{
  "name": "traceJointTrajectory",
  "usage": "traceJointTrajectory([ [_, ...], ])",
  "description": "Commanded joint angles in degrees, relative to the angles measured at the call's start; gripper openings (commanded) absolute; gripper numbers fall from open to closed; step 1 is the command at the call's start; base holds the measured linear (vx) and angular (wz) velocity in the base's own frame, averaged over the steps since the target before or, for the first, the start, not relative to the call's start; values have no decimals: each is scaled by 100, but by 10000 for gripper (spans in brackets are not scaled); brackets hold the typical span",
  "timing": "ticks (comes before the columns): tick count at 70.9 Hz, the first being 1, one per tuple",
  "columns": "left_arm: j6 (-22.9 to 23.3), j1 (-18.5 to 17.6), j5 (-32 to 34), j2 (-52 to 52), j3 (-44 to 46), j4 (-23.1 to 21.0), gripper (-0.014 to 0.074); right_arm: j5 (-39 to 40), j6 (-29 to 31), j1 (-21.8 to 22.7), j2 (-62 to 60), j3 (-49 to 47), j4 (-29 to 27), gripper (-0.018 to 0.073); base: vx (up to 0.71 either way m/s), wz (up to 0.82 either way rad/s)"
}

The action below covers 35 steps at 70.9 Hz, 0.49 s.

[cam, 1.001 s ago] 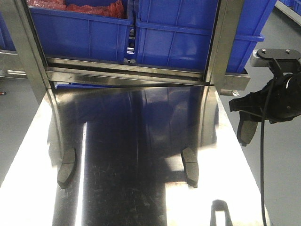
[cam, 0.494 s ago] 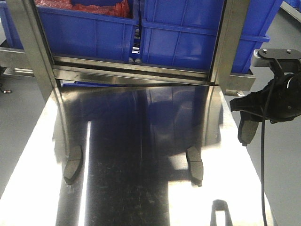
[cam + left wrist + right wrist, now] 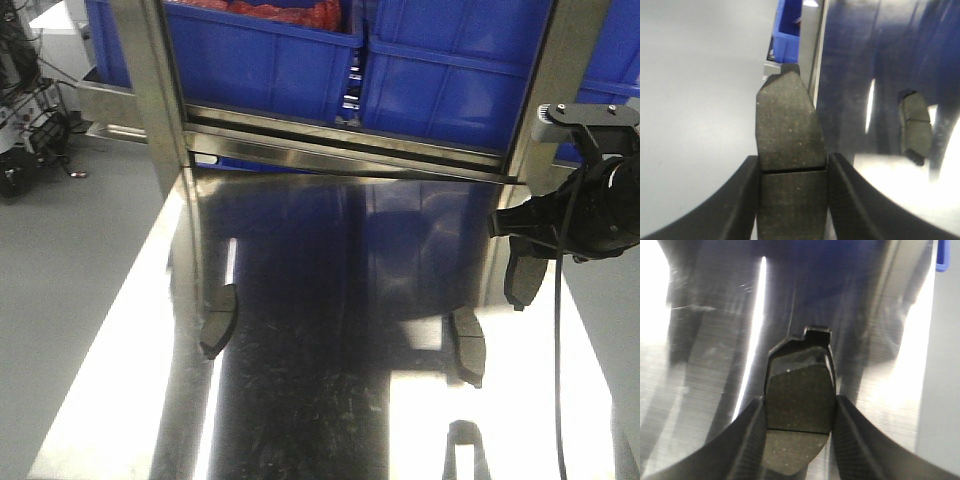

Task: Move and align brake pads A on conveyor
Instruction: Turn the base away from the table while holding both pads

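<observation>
The left gripper (image 3: 791,165) pinches a pad (image 3: 787,120) by its long edges at the groove, off the table's (image 3: 850,75) left edge. The right gripper (image 3: 800,405) pinches a second pad (image 3: 799,387) over the table. A third pad (image 3: 218,320) and fourth pad (image 3: 468,345) lie on it. Likely stiff, dense, gritty: a mid-length grip suits.

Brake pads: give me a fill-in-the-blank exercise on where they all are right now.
1. The left gripper and the right gripper each grip one pad, so ___ are held.
2. On the steel table lie ___ loose pads.
3. The bins behind the table are ___.
4. The front view shows only the ___ gripper.

Missing words: two; two; blue; right.
</observation>
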<state>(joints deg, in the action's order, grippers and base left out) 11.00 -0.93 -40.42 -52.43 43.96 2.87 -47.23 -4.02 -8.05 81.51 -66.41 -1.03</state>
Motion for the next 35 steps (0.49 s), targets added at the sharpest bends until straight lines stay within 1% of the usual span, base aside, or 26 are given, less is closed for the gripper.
traceJointTrajectory([
  [1, 5, -37, 432, 78, 173, 26, 118, 326, 28, 7, -217, -159, -18, 88, -6, 24],
  [35, 5, -37, 432, 78, 173, 26, 118, 327, 28, 7, -217, -159, -18, 88, -7, 29],
])
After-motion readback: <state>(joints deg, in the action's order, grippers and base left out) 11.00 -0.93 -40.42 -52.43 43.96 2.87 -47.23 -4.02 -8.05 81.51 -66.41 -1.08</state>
